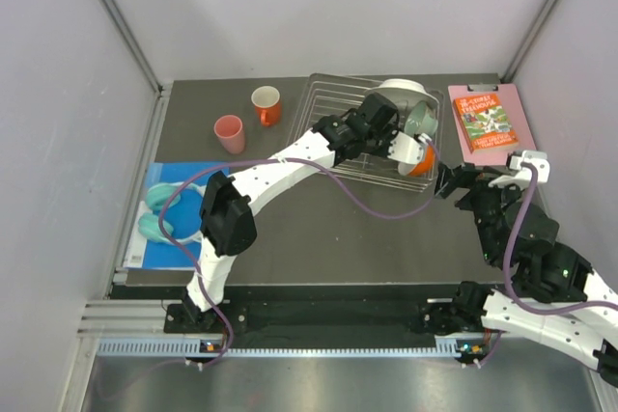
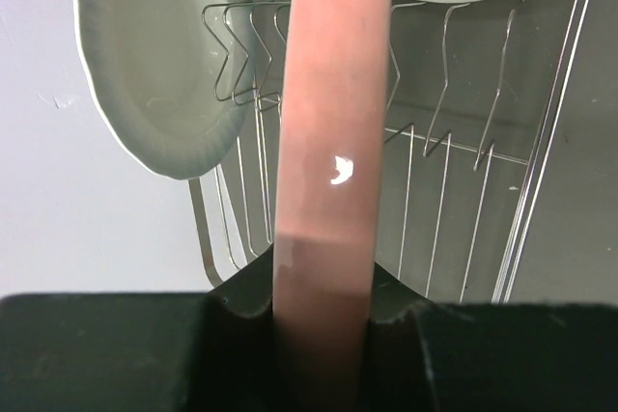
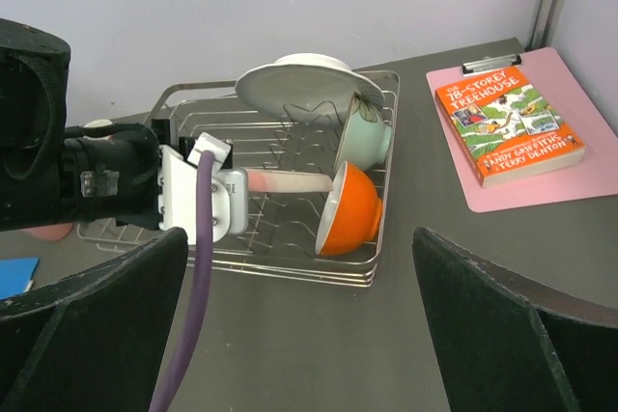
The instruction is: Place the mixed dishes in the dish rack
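Note:
My left gripper reaches into the chrome dish rack and is shut on the rim of the pink-and-cream plate, held edge-on over the wires. In the right wrist view that plate points at the white inside of the orange bowl, which stands on edge in the rack's right end. Behind it stand the mint-green bowl and the pale plate. The pink cup and orange cup sit on the table left of the rack. My right gripper is open, empty, just right of the rack.
A book on a pink clipboard lies right of the rack. A blue flat book with teal headphones lies at the table's left edge. Grey walls close in the back and sides.

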Motion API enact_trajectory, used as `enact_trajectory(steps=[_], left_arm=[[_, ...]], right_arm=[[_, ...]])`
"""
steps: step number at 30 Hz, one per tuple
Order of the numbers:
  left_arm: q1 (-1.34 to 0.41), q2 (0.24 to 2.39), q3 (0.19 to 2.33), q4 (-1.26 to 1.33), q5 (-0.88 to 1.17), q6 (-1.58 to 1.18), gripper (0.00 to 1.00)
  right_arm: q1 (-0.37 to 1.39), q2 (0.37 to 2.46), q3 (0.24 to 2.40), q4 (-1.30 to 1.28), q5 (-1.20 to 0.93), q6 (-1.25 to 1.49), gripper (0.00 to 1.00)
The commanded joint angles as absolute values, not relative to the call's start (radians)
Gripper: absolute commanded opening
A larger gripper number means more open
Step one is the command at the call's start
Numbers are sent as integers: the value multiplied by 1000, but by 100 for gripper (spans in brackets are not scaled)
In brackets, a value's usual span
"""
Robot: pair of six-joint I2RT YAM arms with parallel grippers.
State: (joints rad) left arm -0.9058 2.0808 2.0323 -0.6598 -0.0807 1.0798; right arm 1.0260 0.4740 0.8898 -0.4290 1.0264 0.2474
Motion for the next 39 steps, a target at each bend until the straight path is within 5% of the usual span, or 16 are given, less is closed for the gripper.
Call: enact_trajectory(steps=[1,19,30,39], left_arm=[[-914,2053,2028,-598,-14,1048,0],[-916,2039,1971,-769,68,1008,0],[-891,2154,2127,-785,50,894,1],[-870,2201,2207,-859,126,885,22]], right_arm=[[1032,500,887,-431,1012,261,98],[1032,526,881,-437,1003,285,99],[1032,519,854,-437,997,302,99],[1034,523,847,-436,1002,308,100]])
